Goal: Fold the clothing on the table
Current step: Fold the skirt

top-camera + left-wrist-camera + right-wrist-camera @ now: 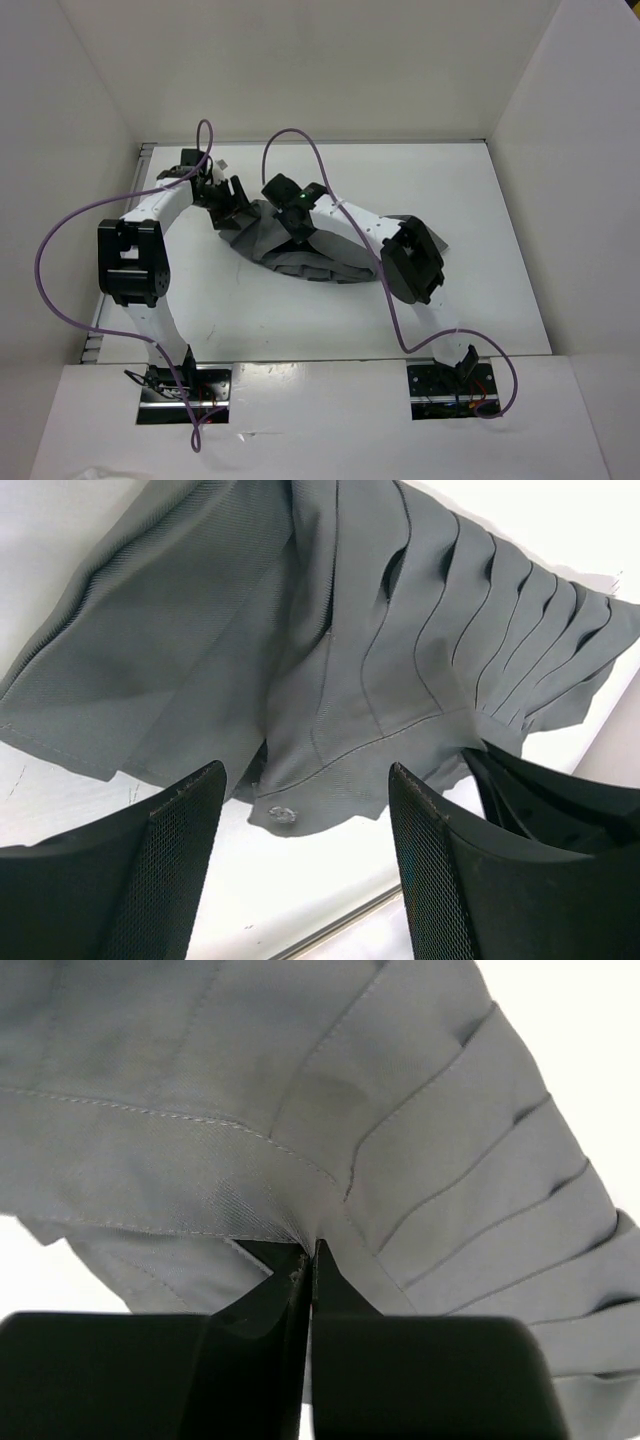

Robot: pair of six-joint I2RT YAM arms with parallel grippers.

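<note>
The right tool [308, 1255] is pressed together, pinching a fold of the grey skirt [247, 236] beside its waistband seam. The left tool [305, 772] stands spread at the skirt's buttoned edge, seemingly not touching it. The skirt lies bunched on the desk [480, 220].

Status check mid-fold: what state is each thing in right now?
mid-grey pleated fabric skirt: rumpled, not folded, lying on the tabletop.
plain white flat tabletop: bears the skirt.
left gripper: open, at the skirt's buttoned waistband edge.
right gripper: shut, pinching skirt fabric by the waistband seam.
</note>
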